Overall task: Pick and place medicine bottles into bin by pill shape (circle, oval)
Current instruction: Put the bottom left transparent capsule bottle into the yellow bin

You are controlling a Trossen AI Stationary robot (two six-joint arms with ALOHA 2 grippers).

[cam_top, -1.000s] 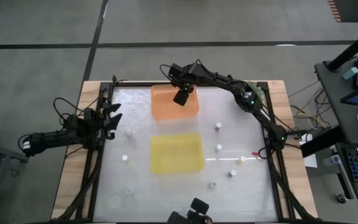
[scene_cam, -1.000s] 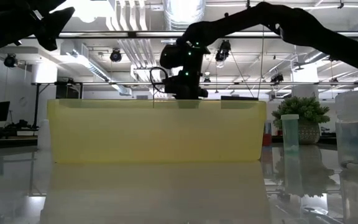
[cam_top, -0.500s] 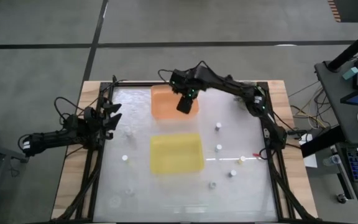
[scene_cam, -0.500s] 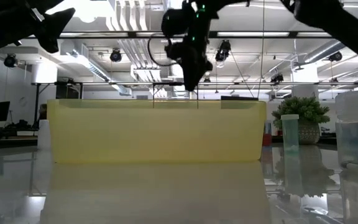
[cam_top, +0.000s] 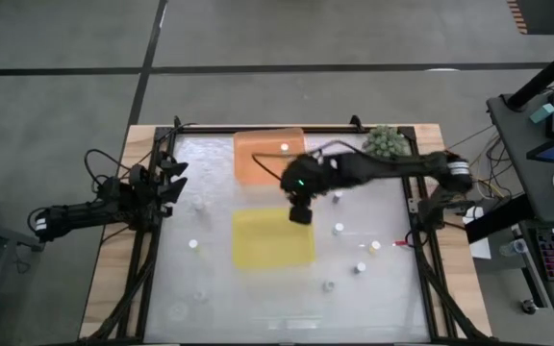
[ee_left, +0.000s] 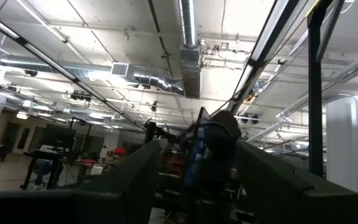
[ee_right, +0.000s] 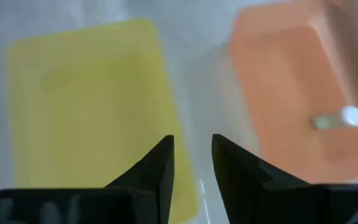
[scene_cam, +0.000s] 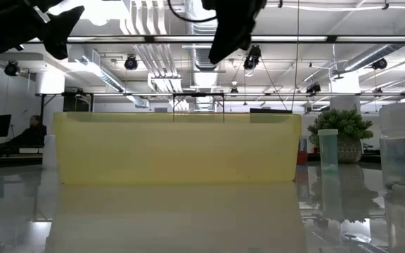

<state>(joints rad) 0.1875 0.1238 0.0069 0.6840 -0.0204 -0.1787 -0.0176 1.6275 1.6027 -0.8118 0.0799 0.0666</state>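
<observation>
My right gripper (cam_top: 300,209) is open and empty, above the far right corner of the yellow tray (cam_top: 271,240), with its fingers pointing down; it hangs high over the tray in the low view (scene_cam: 225,35). In the right wrist view its fingers (ee_right: 191,162) stand over the gap between the yellow tray (ee_right: 86,106) and the orange tray (ee_right: 297,87). One white medicine bottle (cam_top: 284,148) stands upright in the orange tray (cam_top: 258,163), as the right wrist view (ee_right: 337,118) also shows. Other bottles stand upright on the table, such as those to the right (cam_top: 339,229) and left (cam_top: 200,204) of the yellow tray. My left gripper (cam_top: 169,179) waits open at the left edge.
More bottles stand near the right front (cam_top: 374,246) (cam_top: 360,268) (cam_top: 327,285) and on the left (cam_top: 192,244) (cam_top: 200,296). A green spiky plant ball (cam_top: 385,141) sits at the far right corner. The table's black frame (cam_top: 152,259) runs along both sides.
My right gripper has gone from above the orange tray toward the table's near edge and up, to the yellow tray's far right corner. With the gripper gone from over it, a white bottle now shows standing in the orange tray.
</observation>
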